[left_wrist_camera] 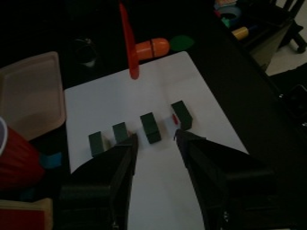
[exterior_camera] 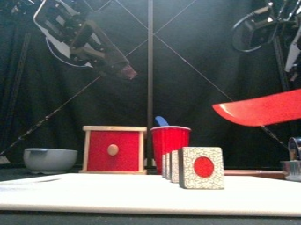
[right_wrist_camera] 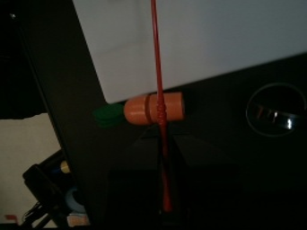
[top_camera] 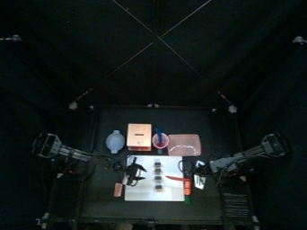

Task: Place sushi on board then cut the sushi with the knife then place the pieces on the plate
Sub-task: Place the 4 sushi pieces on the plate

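White cutting board (top_camera: 162, 198) on black table (top_camera: 102, 207); black curtains (top_camera: 153, 54) at 12 o'clock. 4 sushi pieces (left_wrist_camera: 149, 128) on the board, down the middle. Left gripper (left_wrist_camera: 156, 142) spread wide above them. Right gripper (top_camera: 192, 169) at 3 o'clock, clamping red knife (left_wrist_camera: 126, 36).

Layout as I read it from here: board (top_camera: 156, 193) sits at the table's front middle. Four sushi pieces (left_wrist_camera: 121, 135) stand on it in a front-to-back row, down its middle. Behind the board, left to right: bowl (top_camera: 115, 141), box (top_camera: 139, 137), cup (top_camera: 160, 140) just beside the box, tray (top_camera: 184, 144). Carrot (right_wrist_camera: 162, 108) lies at the board's right edge, knife (exterior_camera: 259, 110) in the air above it
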